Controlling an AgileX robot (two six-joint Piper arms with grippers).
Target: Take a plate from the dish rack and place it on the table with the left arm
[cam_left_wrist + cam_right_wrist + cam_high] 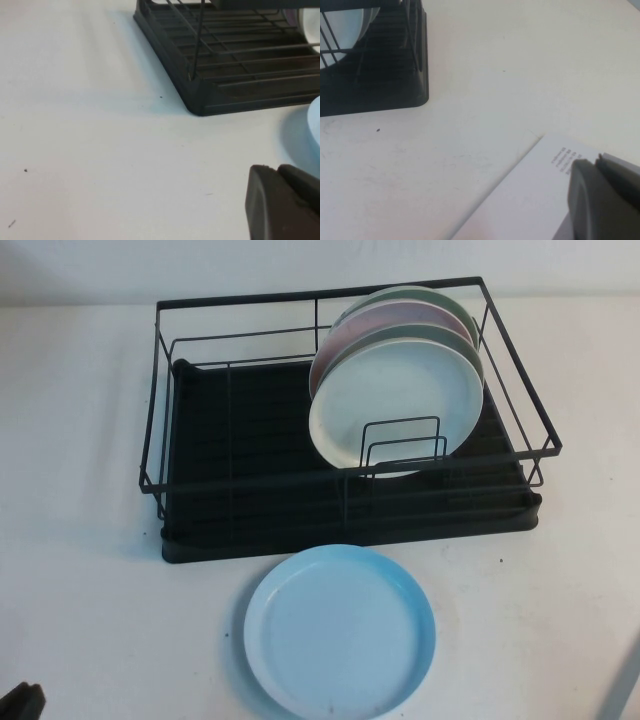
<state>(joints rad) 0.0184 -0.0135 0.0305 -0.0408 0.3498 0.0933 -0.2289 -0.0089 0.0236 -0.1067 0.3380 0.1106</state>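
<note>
Lying flat on the table (pixel 90 440), the sky-blue plate (pixel 340 631) is sitting just in front of the dish rack (pixel 250 500), apart from the left gripper (pixel 282 200), whose fingers are pressing together, empty. Right gripper (pixel 605 195) is hovering low; it is shut, empty.

tiny print on white sheet (pixel 530 200) unreadable

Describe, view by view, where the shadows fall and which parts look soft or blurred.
High view: round sky-blue plate casts a faint shadow on its left. Left wrist view: black wire dish rack shades the white table; shut left gripper looks blurred. Right wrist view: right gripper looks blurred, rack corner dark.
</note>
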